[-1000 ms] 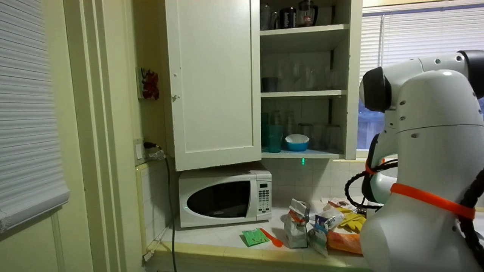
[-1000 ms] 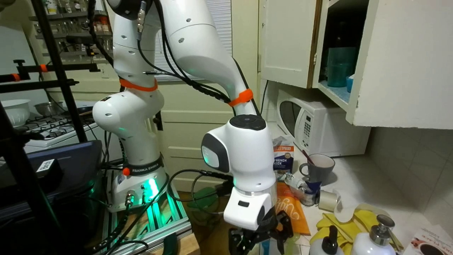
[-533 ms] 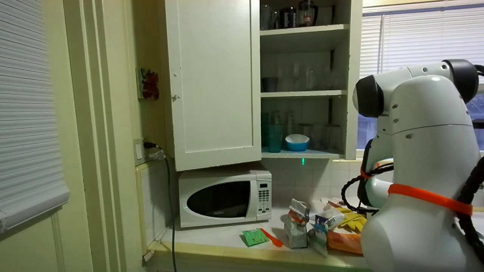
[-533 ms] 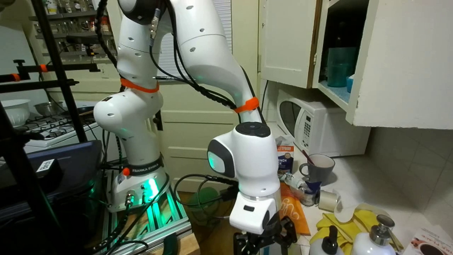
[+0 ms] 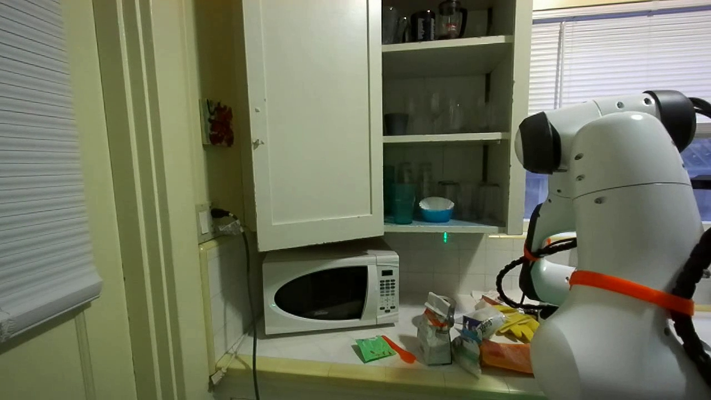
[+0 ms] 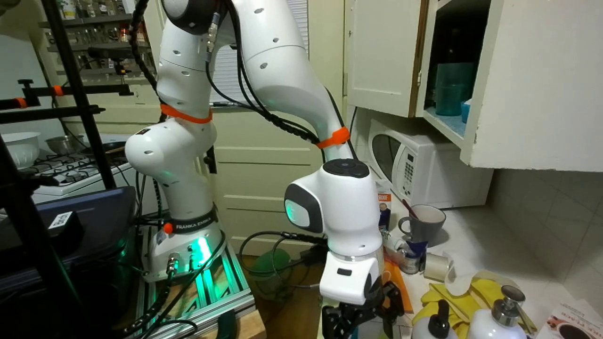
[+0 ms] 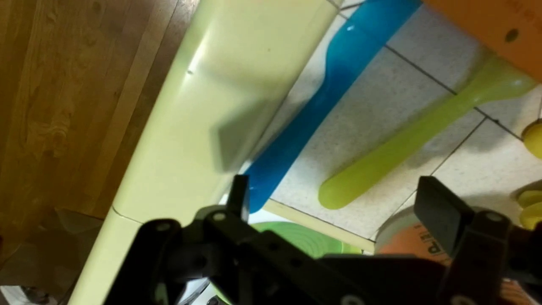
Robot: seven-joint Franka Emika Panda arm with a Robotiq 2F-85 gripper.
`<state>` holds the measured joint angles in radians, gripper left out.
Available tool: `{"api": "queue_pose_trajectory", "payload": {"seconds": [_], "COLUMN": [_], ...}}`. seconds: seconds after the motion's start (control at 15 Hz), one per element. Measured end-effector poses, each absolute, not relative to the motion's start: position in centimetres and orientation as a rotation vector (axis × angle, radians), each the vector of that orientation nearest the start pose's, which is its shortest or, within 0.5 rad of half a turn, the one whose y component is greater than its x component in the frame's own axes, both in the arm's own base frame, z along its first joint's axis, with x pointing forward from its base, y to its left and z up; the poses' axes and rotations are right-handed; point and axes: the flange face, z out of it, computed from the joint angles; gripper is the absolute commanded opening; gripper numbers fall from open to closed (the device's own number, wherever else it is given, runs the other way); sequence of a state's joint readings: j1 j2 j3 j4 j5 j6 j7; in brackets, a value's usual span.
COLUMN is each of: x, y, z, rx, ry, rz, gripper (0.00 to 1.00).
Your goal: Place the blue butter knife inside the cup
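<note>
The blue butter knife (image 7: 313, 114) lies on the white tiles along the counter's edge in the wrist view. Its lower end is partly behind my left finger (image 7: 239, 192). My gripper (image 7: 334, 186) is open wide and holds nothing. It is above the counter, with the blue knife towards its left side. A yellow-green utensil (image 7: 394, 150) lies between the fingers in that view. In an exterior view the gripper (image 6: 365, 325) hangs low over the counter's near end. The cup, a grey mug (image 6: 426, 230), stands upright near the microwave with a dark red handle sticking out.
An orange bag (image 7: 487, 25) lies by the utensils. A rounded counter edge (image 7: 203, 118) borders the floor. A green dish (image 7: 300, 233) and an orange-labelled round container (image 7: 417, 241) are below the gripper. Yellow gloves (image 6: 457, 306) and a pump bottle (image 6: 499, 325) stand right; a cabinet door (image 6: 541, 84) hangs above.
The arm has bent lower, and the gripper has moved right in an exterior view, covering more of the orange bag. The gripper stays open. The cup has not moved.
</note>
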<state>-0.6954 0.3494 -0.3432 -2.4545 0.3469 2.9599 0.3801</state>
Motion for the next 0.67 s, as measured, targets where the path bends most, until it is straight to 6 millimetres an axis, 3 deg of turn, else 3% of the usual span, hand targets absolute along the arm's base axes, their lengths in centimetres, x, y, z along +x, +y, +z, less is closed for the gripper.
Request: {"api": "queue_pose_trajectory", "payload": {"seconds": [0.67], "x": [20.8], "y": [-45.2], "z": [16.9], "rx": [-2.138], "ry": [2.423], "rz": [-0.229], "gripper": [1.0]}}
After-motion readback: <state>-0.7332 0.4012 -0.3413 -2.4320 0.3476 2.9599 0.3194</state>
